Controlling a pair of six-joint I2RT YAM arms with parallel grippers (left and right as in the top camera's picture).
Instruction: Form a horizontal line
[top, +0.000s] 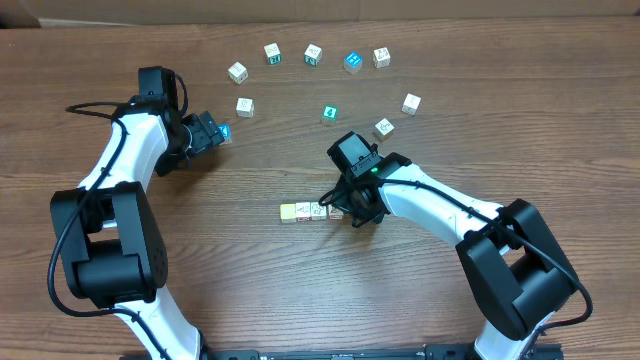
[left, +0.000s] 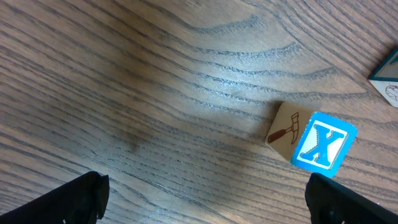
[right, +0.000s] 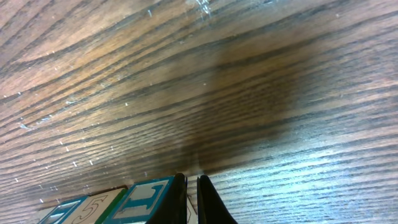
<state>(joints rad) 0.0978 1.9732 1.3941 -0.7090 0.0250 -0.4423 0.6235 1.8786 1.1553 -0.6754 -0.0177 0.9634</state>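
A brown wood-grain table (top: 250, 280) fills every view, and on it we find the horizontal line (top: 303, 211) lying just beside the right fingers (right: 206, 202), running away from them toward the left arm's side. From above we make out three cubes plainly. A fourth seems to sit at the near end, partly hidden under the arm. The right fingers are clenched together on nothing, their tips down at the table, and the end cube (right: 146, 200) shows right against them, touching or nearly so. We judge this to be the squaring-up step, with the pinched tips used as a pusher to close or straighten the row rather than to carry anything. The left fingers (left: 81, 199) stand fully released with bare table between them. A cube with a blue X (left: 323, 144) lies ahead of them, off toward one tip, not between. The loose cubes (top: 313, 54) lie in an arc well beyond both pairs of fingers. Next we would want a small, level nudge along the row, then a straight lift clear so no cube is dragged askew.
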